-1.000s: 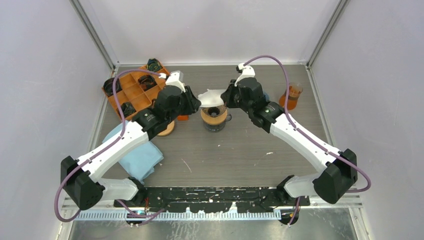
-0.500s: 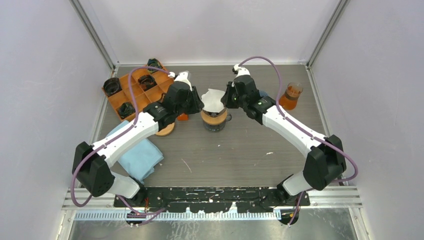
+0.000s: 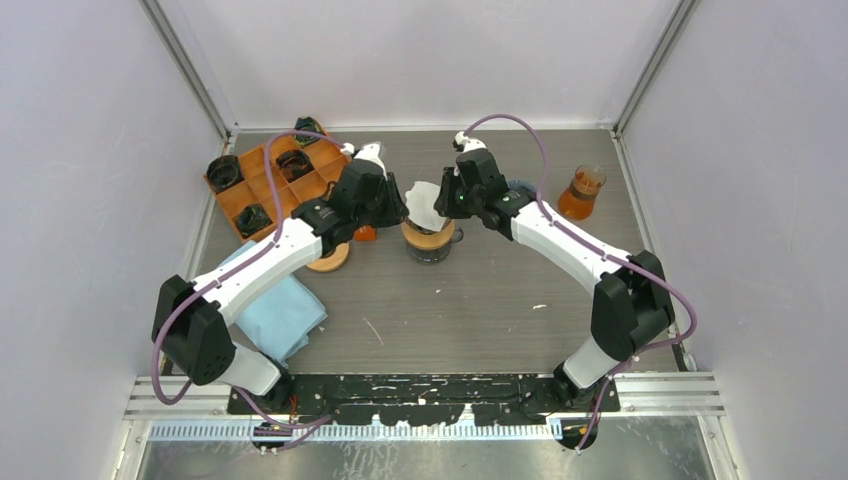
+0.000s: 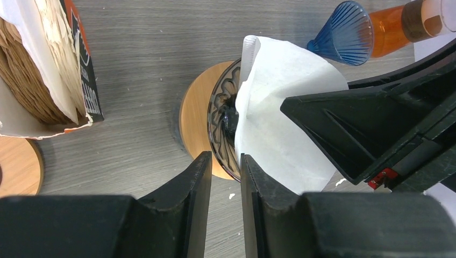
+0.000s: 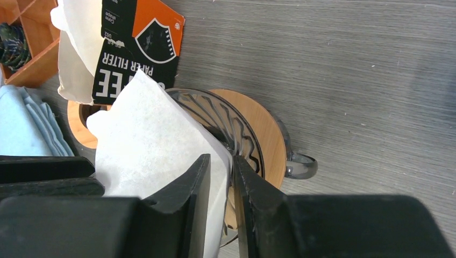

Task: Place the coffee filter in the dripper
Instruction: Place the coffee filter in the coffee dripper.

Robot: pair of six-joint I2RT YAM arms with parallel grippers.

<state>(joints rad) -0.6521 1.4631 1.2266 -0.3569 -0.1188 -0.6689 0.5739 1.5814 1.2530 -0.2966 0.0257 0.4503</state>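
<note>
The white coffee filter (image 3: 421, 201) stands in the mouth of the glass dripper (image 3: 428, 235), which has a wooden collar and sits mid-table. In the left wrist view the filter (image 4: 279, 86) rises from the dripper's ribbed rim (image 4: 220, 107). My left gripper (image 3: 397, 208) is at the dripper's left side; its jaws (image 4: 225, 161) stand narrowly apart with only rim and table showing between them. My right gripper (image 3: 443, 203) is at the filter's right side. Its fingers (image 5: 221, 161) stand slightly apart at the filter's wall (image 5: 145, 129) just above the dripper rim (image 5: 226, 121).
An orange-and-black filter packet (image 5: 140, 37) holding brown filters (image 4: 37, 70) stands left of the dripper on a wooden coaster (image 3: 330, 260). An orange compartment tray (image 3: 265, 180) sits back left and a blue cloth (image 3: 280, 310) front left. A bottle of orange liquid (image 3: 582, 192) and a blue funnel (image 4: 344, 32) are back right.
Both grippers have moved down toward the dripper. The filter has gone from spread wide over the dripper to standing narrower and upright in its mouth.
</note>
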